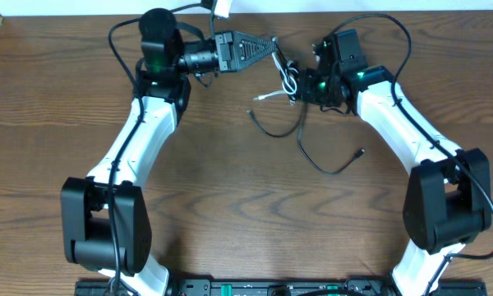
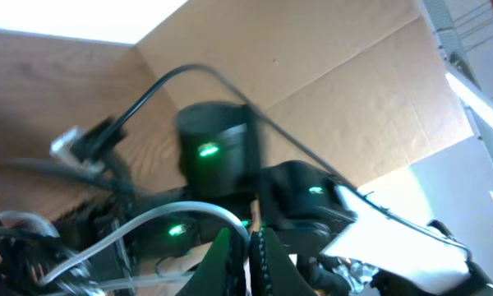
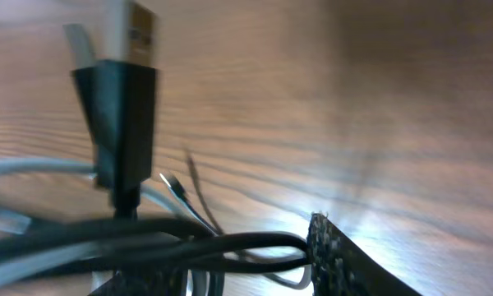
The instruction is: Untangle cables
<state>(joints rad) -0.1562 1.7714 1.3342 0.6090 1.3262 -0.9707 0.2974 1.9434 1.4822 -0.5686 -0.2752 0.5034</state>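
The white cable (image 1: 286,78) and the black cable (image 1: 312,156) are knotted together at the far middle of the table. My left gripper (image 1: 273,44) is just above-left of the knot. In the left wrist view its jaws (image 2: 248,245) are pressed together with the white cable (image 2: 148,220) running into them. My right gripper (image 1: 301,87) is at the knot's right side. In the right wrist view black cable strands (image 3: 230,245) run between its fingers (image 3: 238,267), against the right finger. A black USB plug (image 3: 122,99) stands up above them.
The black cable trails toward me on the wooden table (image 1: 230,205) and ends in a small plug (image 1: 361,151). A second loop (image 1: 267,125) lies left of it. A white plug end (image 1: 261,98) points left. A white part of my left arm is at the far edge.
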